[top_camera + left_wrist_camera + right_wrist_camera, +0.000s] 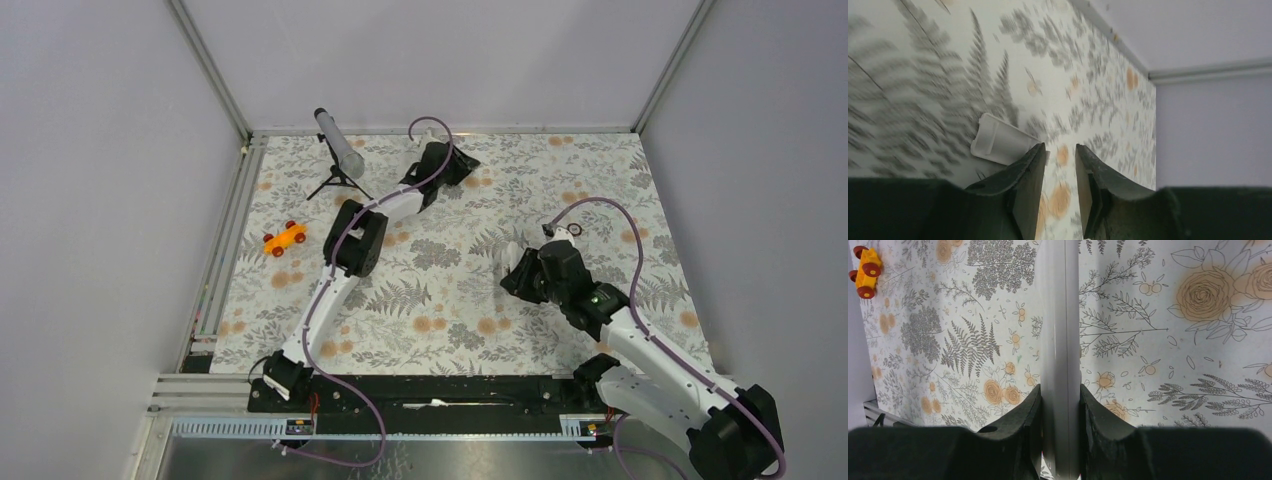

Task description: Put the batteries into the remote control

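Observation:
My right gripper [1060, 390] is shut on the remote control [1060, 315], a long white bar seen edge-on that runs from between the fingers to the top of the right wrist view. In the top view the right gripper [513, 271] is right of the mat's middle. My left gripper [460, 164] is at the far back of the mat. In the left wrist view the left gripper [1060, 147] has its jaws a little apart with nothing between them. A small white battery lies on the mat just beside its left finger.
An orange toy car [284, 238] sits at the left of the floral mat [450, 320] and also shows in the right wrist view [865, 270]. A grey tube on a black tripod [340, 150] stands at the back left. A thin black ring [574, 231] lies behind the right gripper.

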`<state>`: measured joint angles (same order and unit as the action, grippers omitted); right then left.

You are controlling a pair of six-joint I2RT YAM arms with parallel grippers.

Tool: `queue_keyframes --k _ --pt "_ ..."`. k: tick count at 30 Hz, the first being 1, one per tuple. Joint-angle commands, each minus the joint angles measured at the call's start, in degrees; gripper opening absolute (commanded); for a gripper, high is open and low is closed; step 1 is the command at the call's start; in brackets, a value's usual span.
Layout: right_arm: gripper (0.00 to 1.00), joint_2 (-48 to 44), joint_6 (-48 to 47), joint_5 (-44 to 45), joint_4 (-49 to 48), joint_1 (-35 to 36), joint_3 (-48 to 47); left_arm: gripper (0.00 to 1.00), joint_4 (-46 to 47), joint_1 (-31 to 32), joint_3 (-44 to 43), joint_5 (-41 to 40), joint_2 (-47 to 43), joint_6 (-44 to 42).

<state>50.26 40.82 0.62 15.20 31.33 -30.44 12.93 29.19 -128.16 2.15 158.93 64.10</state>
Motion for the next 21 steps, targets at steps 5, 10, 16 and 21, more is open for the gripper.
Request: queue_keyframes --k 5,10,16,21 --pt "0.06 -3.9 0.9 5.9 5.7 -0.4 -2.7 0.36 1.0 4.5 15.7 11.4 -13.6 -10.2" --pt "0.06 -7.5 2.1 9.3 10.6 -0.4 -3.6 0.36 5.4 6.6 32.4 15.9 -23.4 -11.6" --pt "0.06 -11.5 2.9 10.1 14.9 -0.4 -4.0 0.36 9.1 10.7 54.8 18.8 -37.7 -14.8" --pt "0.07 -13.9 2.2 8.4 15.9 -0.4 -4.4 0.38 13.8 14.9 69.5 19.2 -47.3 -15.4"
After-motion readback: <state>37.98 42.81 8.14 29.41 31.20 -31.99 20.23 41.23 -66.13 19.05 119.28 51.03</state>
